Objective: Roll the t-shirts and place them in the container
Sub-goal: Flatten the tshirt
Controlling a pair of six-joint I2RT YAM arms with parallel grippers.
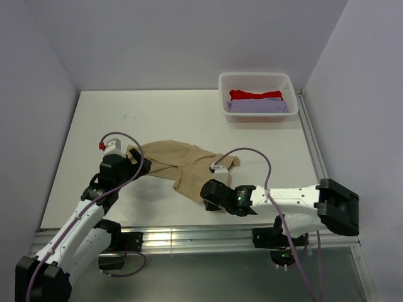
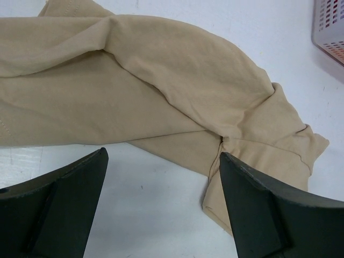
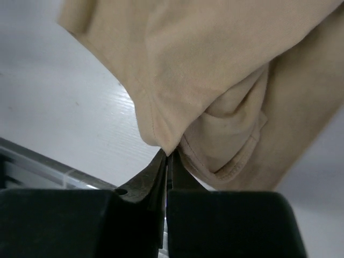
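A tan-beige t-shirt [image 1: 179,165] lies crumpled in the middle of the table. My left gripper [image 1: 137,163] stands open at its left end. In the left wrist view the left gripper [image 2: 163,153] has bare table between its wide-set fingers, and the tan t-shirt [image 2: 161,80] lies just ahead, with a fold below the right finger [image 2: 258,204]. My right gripper [image 1: 204,189] is at the shirt's near edge. In the right wrist view the right gripper [image 3: 165,155] is shut, pinching a corner of the tan t-shirt [image 3: 204,64] at its tips. A red t-shirt [image 1: 255,95] and a lavender t-shirt [image 1: 257,107] lie in the basket.
A white lattice basket [image 1: 257,77] stands at the back right of the table, and its corner [image 2: 329,27] shows in the left wrist view. A metal rail [image 1: 189,234] runs along the near edge. Walls close in on both sides.
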